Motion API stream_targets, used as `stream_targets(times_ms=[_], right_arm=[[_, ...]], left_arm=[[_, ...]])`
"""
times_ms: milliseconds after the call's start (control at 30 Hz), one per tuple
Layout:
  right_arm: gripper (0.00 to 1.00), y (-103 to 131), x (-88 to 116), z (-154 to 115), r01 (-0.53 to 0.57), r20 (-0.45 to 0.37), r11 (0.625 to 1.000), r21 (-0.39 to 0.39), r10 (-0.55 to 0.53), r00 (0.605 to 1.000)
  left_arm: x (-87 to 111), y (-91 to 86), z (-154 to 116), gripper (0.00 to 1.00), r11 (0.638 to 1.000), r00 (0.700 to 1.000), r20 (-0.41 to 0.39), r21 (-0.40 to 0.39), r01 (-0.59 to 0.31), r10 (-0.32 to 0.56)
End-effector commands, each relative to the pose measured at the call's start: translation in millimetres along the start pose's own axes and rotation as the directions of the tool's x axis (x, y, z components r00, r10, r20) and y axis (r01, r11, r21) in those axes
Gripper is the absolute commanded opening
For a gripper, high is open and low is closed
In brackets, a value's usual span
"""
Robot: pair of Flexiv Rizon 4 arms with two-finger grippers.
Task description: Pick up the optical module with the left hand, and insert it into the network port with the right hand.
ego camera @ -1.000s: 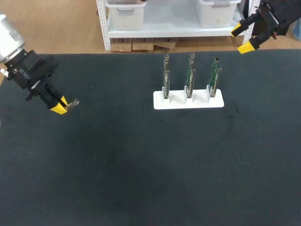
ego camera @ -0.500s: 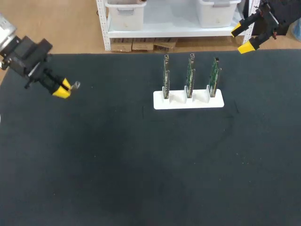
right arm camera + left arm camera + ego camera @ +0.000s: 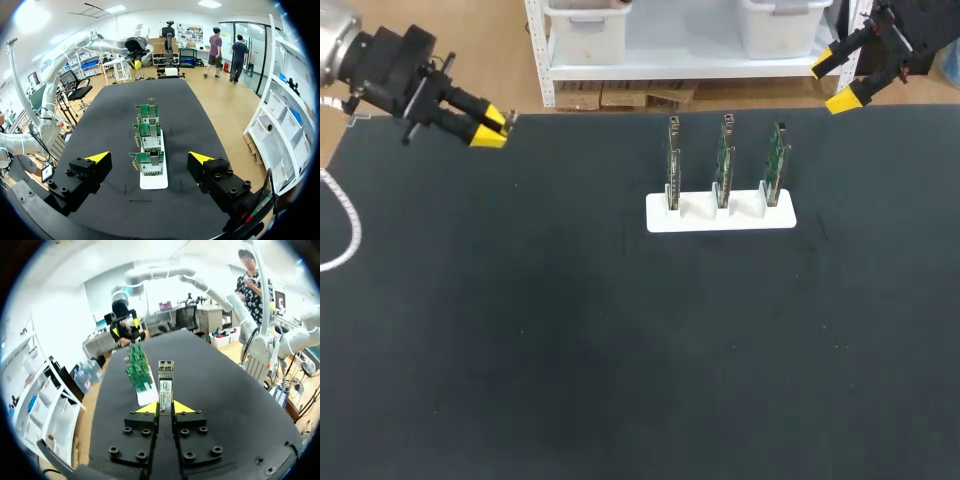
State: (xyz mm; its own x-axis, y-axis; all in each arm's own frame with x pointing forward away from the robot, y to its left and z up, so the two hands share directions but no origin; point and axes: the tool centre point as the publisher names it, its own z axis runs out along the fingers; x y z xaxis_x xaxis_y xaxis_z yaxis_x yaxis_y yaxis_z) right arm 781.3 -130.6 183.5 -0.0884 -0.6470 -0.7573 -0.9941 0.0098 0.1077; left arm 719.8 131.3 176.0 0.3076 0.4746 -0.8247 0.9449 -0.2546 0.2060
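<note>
Two pincers: left pincer point(image 3: 488, 130) squeezes the optical module point(image 3: 165, 382), now lifted & swung to the counter's point(image 3: 620, 350) far-left corner, aimed at the boards point(image 3: 723, 160). Right pincer point(image 3: 834, 82), far-right corner, is wide open w/ nothing in it. Pick-up looks done; hand-over's next.

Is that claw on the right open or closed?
Open. The right gripper has its two yellow fingertips standing wide apart, and nothing is held between them.
</note>
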Motion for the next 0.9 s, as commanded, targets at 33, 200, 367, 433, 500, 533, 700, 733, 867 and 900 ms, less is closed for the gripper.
stream_targets(times_ms=[33, 200, 367, 433, 500, 533, 700, 733, 867, 900], right_arm=[[1.00, 2, 0, 0, 0.000, 0.000, 1.000, 0.005, 0.000, 1.000], [1.00, 2, 0, 0, 0.000, 0.000, 1.000, 0.005, 0.000, 1.000], [1.00, 2, 0, 0, 0.000, 0.000, 1.000, 0.005, 0.000, 1.000], [1.00, 2, 0, 0, 0.000, 0.000, 1.000, 0.005, 0.000, 1.000], [1.00, 2, 0, 0, 0.000, 0.000, 1.000, 0.005, 0.000, 1.000], [1.00, 2, 0, 0, 0.000, 0.000, 1.000, 0.005, 0.000, 1.000], [1.00, 2, 0, 0, 0.000, 0.000, 1.000, 0.005, 0.000, 1.000], [1.00, 2, 0, 0, 0.000, 0.000, 1.000, 0.005, 0.000, 1.000], [1.00, 2, 0, 0, 0.000, 0.000, 1.000, 0.005, 0.000, 1.000], [1.00, 2, 0, 0, 0.000, 0.000, 1.000, 0.005, 0.000, 1.000]], left_arm=[[15.4, 45.0, 5, 0.00, 0.989, 0.987, 0.157, 0.150, 0.018, -0.042], [27.3, 71.6, 8, 0.00, 0.960, 0.960, 0.129, 0.168, 0.225, -0.248], [13.9, 83.4, 12, 0.00, 0.961, 0.970, 0.047, 0.155, 0.229, -0.239], [8.1, 79.9, 12, 0.00, 0.965, 0.976, -0.001, 0.147, 0.218, -0.220], [6.9, 75.8, 10, 0.00, 0.965, 0.975, -0.008, 0.143, 0.219, -0.220], [6.9, 75.8, 10, 0.00, 0.965, 0.975, -0.008, 0.143, 0.219, -0.220], [6.9, 75.8, 10, 0.00, 0.965, 0.975, -0.008, 0.143, 0.219, -0.220], [6.9, 75.8, 10, 0.00, 0.965, 0.975, -0.008, 0.143, 0.219, -0.220], [6.9, 75.8, 10, 0.00, 0.965, 0.975, -0.008, 0.143, 0.219, -0.220], [6.9, 75.8, 10, 0.00, 0.965, 0.975, -0.008, 0.143, 0.219, -0.220]])
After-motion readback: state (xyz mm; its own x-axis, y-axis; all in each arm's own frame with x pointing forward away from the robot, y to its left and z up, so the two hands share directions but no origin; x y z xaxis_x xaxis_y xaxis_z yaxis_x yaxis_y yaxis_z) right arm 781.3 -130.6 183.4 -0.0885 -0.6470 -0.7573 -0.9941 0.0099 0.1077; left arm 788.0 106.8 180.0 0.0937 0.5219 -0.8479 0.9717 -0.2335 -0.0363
